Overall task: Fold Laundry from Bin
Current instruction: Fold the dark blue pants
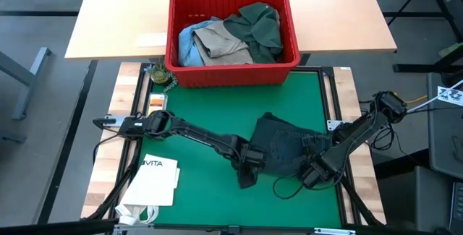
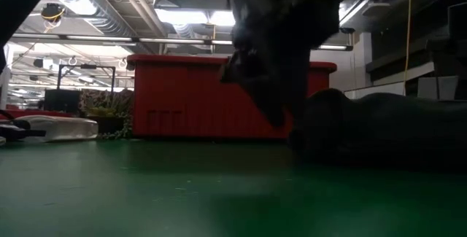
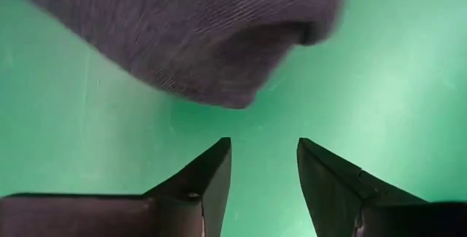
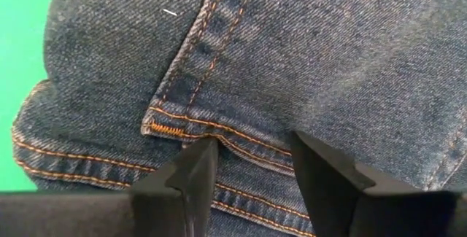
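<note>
Green mat covers the bench; a dark denim garment lies crumpled on it, toward the right. Red bin stands beyond the mat's far edge, holding green, khaki and light blue laundry. White paper bag lies near left. Left gripper hovers beside the garment's left edge, fingers open, holding nothing. Right gripper sits over the denim, fingers apart, seam between them.

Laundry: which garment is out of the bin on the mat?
The dark denim trousers, spread on the green mat between both grippers. The other garments are piled inside the red bin.
</note>
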Robot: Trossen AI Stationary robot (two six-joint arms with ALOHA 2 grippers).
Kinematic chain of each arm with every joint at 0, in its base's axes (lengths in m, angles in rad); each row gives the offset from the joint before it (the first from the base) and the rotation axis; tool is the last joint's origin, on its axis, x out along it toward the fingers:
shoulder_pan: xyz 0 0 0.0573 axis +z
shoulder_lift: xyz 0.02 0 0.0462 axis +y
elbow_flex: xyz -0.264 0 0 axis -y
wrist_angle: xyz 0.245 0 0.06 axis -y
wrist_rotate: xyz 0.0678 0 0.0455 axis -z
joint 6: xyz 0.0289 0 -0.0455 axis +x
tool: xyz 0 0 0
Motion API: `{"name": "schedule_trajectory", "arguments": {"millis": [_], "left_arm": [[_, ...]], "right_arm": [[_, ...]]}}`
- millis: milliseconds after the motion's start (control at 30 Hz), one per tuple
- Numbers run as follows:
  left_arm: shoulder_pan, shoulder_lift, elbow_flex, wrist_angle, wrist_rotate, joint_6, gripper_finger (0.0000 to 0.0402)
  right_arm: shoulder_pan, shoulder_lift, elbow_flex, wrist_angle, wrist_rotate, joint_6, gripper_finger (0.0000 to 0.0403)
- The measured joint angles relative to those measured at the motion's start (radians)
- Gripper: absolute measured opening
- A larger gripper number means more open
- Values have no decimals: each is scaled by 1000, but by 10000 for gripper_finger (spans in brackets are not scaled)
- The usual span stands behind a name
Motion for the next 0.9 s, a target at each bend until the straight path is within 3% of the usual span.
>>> {"name": "schedule_trajectory", "arguments": {"millis": [367, 700, 900], "left_arm": [[8, 0, -85, 212, 4, -86, 138], [39, 0, -85, 200, -5, -89, 135], [55, 0, -85, 98, -33, -89, 135]], "right_arm": [[0, 0, 0, 0, 1, 0, 179], [0, 0, 0, 0, 2, 0, 179], [-1, 0, 1, 3, 4, 0, 179]]}}
